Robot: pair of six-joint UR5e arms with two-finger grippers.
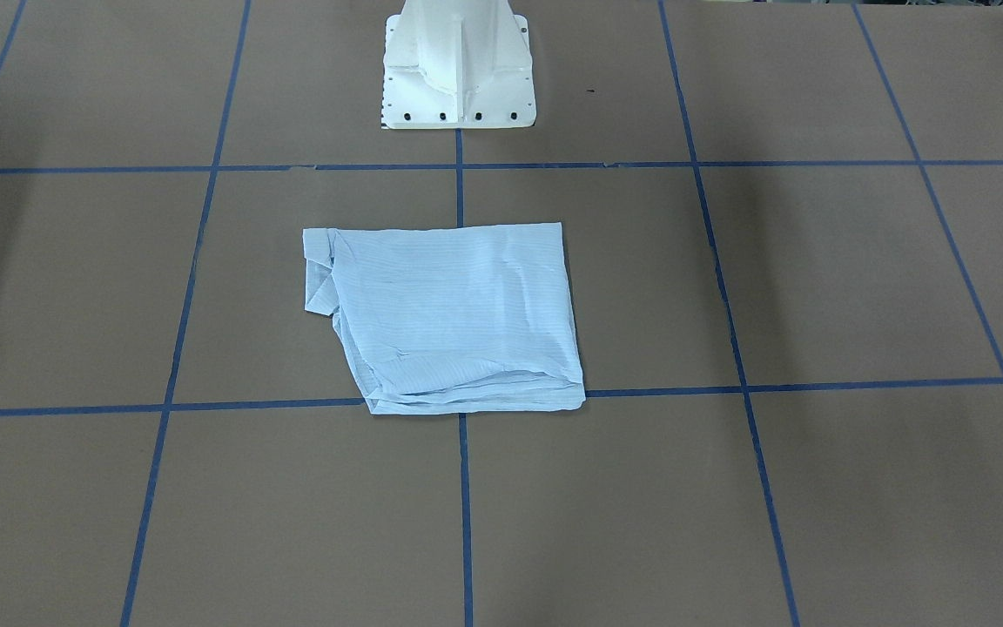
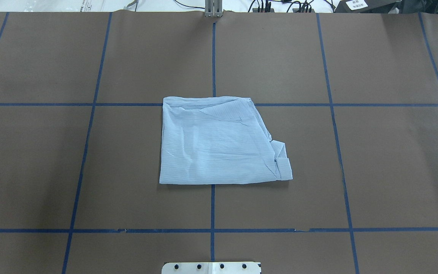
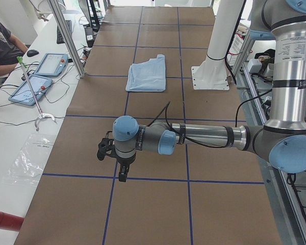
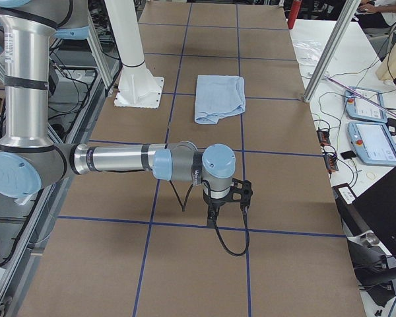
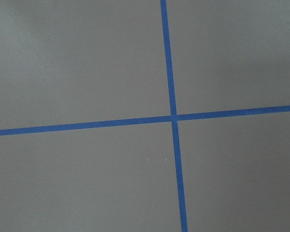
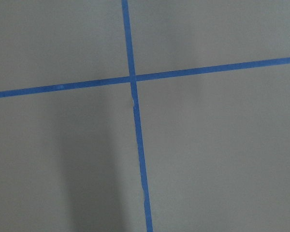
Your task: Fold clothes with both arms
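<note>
The clothes are one pale blue striped shirt (image 1: 449, 313) (image 2: 215, 144), folded into a rough rectangle and lying flat at the table's middle in front of the pedestal. It also shows small in both side views (image 3: 147, 75) (image 4: 219, 98). The left arm's gripper (image 3: 123, 174) hangs over bare brown table near the table's left end, far from the shirt. Likewise the right gripper (image 4: 213, 214) hangs over the right end. Both show only in side views, so I cannot tell whether they are open or shut. Each wrist view holds only table and blue tape lines.
The white pedestal base (image 1: 458, 70) (image 2: 211, 267) stands behind the shirt. Blue tape lines (image 2: 212, 205) grid the brown table. A person (image 3: 2, 46) sits by tablets (image 3: 48, 64) on the side bench.
</note>
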